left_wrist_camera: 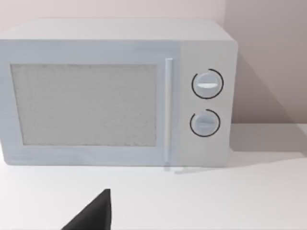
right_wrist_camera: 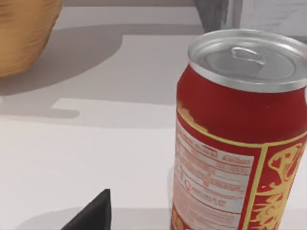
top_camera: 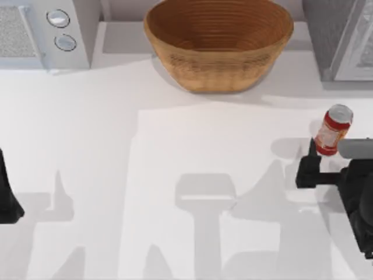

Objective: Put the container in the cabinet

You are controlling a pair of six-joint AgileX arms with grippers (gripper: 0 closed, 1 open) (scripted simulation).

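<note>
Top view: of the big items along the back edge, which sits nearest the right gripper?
The cabinet, grey and speckled, at the back right corner beyond the right gripper; the woven bowl and white microwave lie farther left.

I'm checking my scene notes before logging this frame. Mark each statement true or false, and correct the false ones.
1. The container stands upright on the table. True.
2. The container lies inside the woven bowl. False: it stands on the table, apart from the bowl.
3. The right gripper is right beside the container. True.
4. The left gripper holds the container. False: it sits at the table's left edge, facing the microwave.
</note>
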